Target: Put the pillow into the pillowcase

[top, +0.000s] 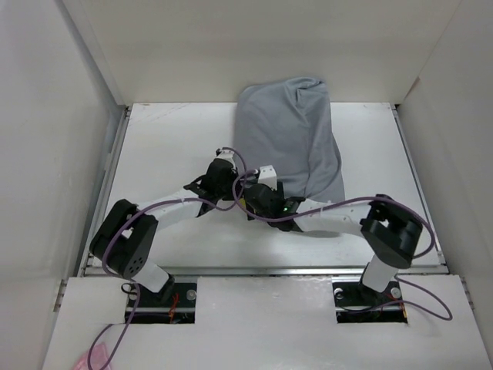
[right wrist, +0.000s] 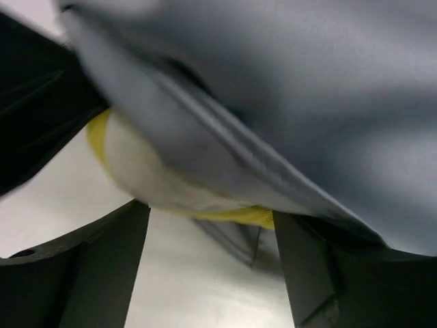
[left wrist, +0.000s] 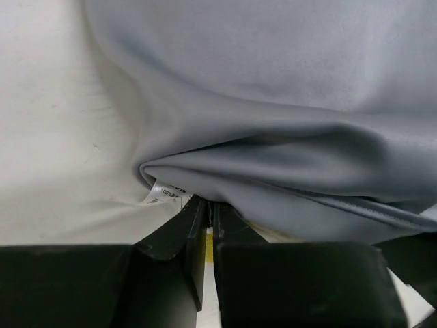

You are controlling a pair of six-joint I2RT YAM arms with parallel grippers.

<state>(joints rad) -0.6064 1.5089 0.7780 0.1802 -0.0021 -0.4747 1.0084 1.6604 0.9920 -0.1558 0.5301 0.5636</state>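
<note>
The flat white table (top: 166, 150) carries a bulging, wrinkly grey fabric pillowcase (top: 289, 135), lying lengthwise just right of centre with its far end up against the white back wall (top: 231, 46). A cream foam pillow (right wrist: 150, 171) with a yellow edge peeks from its near mouth.

Pillow (right wrist: 147, 179) nearly all inside pillowcase (top: 289, 139), lying ctr-back on table (top: 166, 146), open end twd near edge
</note>
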